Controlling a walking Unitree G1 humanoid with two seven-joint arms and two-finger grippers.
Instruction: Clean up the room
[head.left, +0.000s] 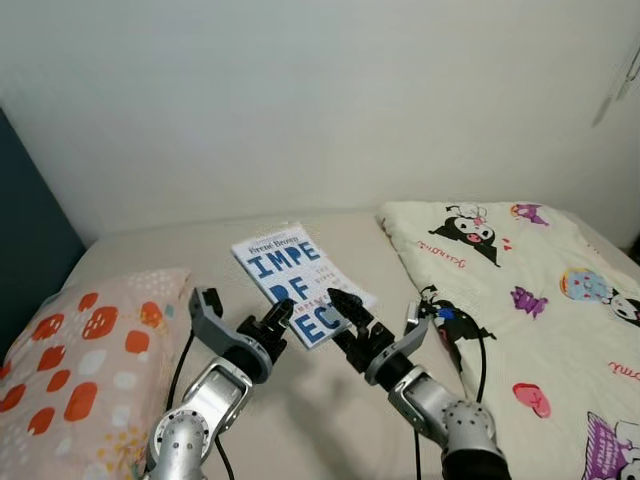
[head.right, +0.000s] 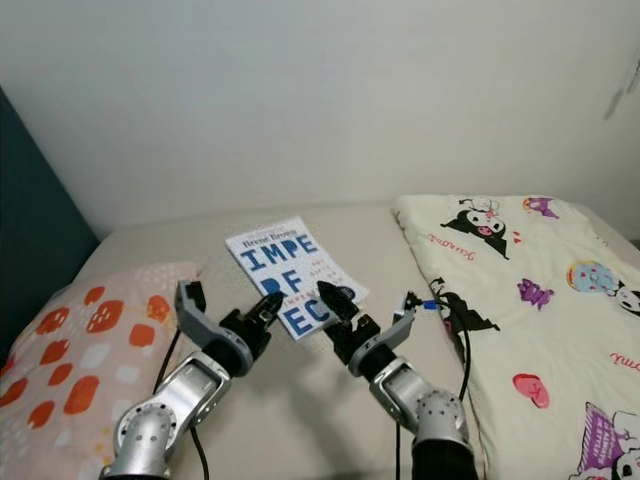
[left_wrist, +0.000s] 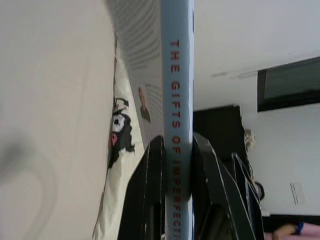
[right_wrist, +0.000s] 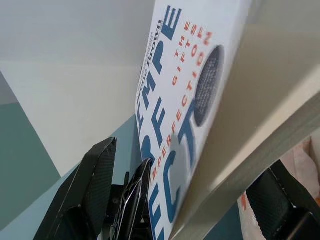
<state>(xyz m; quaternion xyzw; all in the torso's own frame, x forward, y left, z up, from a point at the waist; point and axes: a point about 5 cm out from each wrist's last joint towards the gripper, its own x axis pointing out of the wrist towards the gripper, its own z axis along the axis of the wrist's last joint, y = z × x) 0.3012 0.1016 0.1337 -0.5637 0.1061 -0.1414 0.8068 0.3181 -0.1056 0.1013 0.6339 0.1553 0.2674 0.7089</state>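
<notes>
Beige bed (head.left: 330, 400) under a white wall: left end effector clamps the book (head.left: 296, 280) above it by the spine, right end effector (head.left: 345, 308) open around the page edge, long axis pointing away towards the wall.

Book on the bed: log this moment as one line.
book held above bed | left gripper shut on spine | right gripper open around opposite edge | pillow robot's left

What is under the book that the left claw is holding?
The book is held up by the left claw. Beneath it lies the beige bed sheet; the patch directly underneath is hidden.
</notes>
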